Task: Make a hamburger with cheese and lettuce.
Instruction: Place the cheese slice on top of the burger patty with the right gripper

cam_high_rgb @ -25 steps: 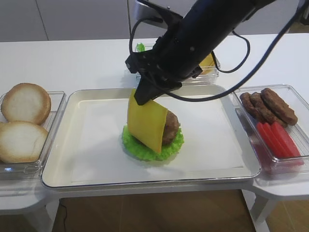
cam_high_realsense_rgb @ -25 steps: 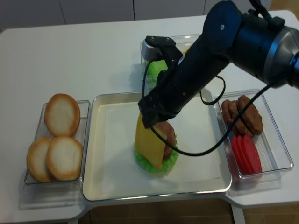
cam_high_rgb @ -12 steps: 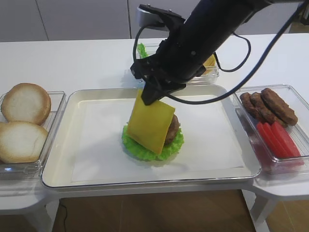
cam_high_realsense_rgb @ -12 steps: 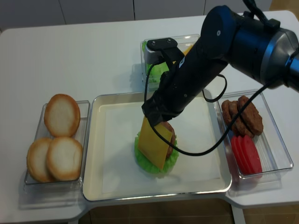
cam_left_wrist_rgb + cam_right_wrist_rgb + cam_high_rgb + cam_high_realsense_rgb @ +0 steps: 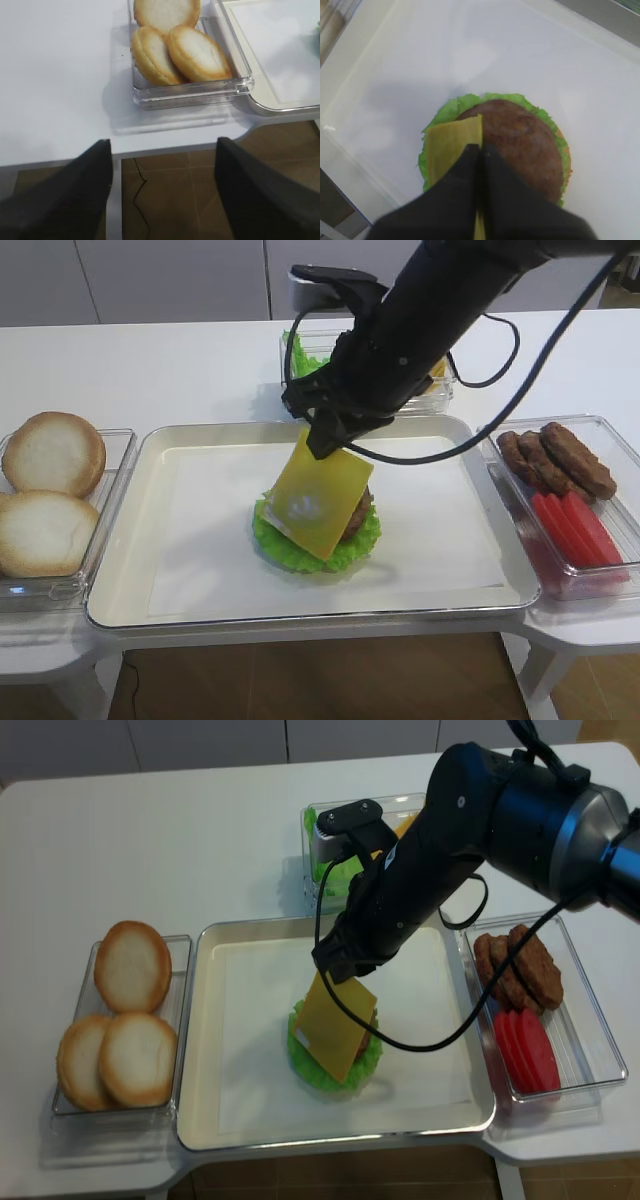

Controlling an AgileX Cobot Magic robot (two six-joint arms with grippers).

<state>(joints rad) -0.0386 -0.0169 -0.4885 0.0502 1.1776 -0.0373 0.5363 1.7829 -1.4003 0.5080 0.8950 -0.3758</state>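
The cheese (image 5: 318, 504) is held by its upper edge in the closed right gripper (image 5: 325, 445), hanging tilted over the hamburger (image 5: 520, 140) on the lettuce (image 5: 300, 545) in the tray (image 5: 180, 450), while the left gripper (image 5: 162, 192) is seen with jaws apart.

Probably a lab: white table (image 5: 150, 365), food bins (image 5: 590, 1020).

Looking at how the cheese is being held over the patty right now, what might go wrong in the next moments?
1. The cheese hangs tilted from one edge in the right gripper, offset toward the patty's near side; released now, it may slide onto the lettuce.
2. The shut fingers pinch the thin slice, so it may stick or fold on release.
3. Pressing down could shift the stack on the tray.
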